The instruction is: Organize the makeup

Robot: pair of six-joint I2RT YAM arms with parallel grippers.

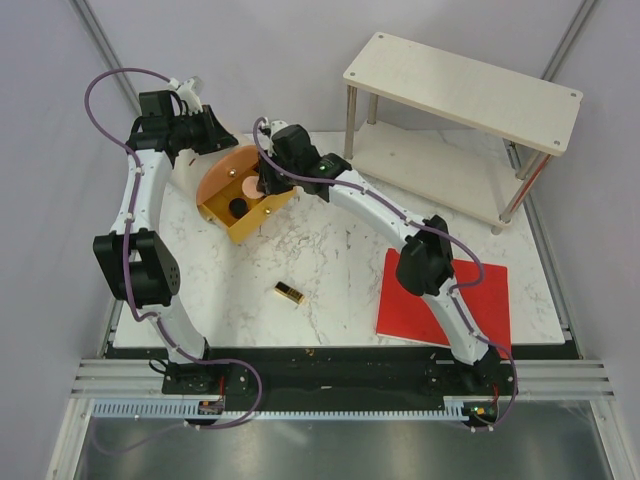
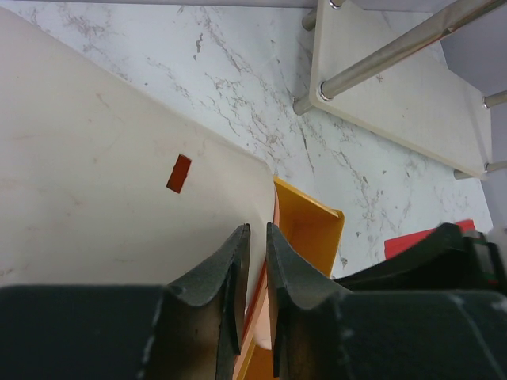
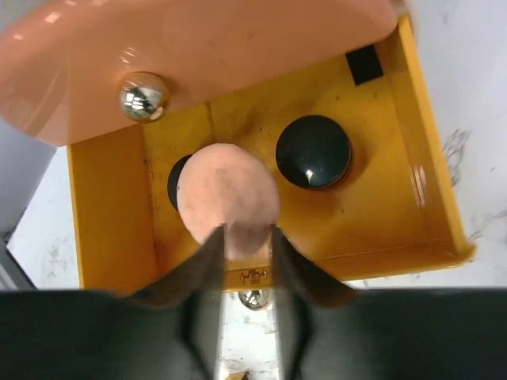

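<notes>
The orange-yellow case point(image 1: 245, 215) stands open at the back left. My left gripper point(image 1: 218, 138) is shut on the rim of its raised lid point(image 2: 119, 182) and holds it up; the fingertips point(image 2: 257, 231) pinch the lid's edge. My right gripper point(image 3: 247, 233) is over the case, shut on the lower edge of the peach puff point(image 3: 228, 198), which also shows in the top view point(image 1: 251, 188). A black compact point(image 3: 313, 150) lies in the case; a second one point(image 3: 174, 182) is mostly hidden under the puff. The gold-and-black lipstick point(image 1: 289, 293) lies on the marble table. No foundation tubes are in view.
A flat red sheet point(image 1: 470, 300) lies at the front right under the right arm. A two-level wooden shelf point(image 1: 460, 90) on metal legs stands at the back right. The case's front wall point(image 3: 380, 257) carries a small latch and a metal knob.
</notes>
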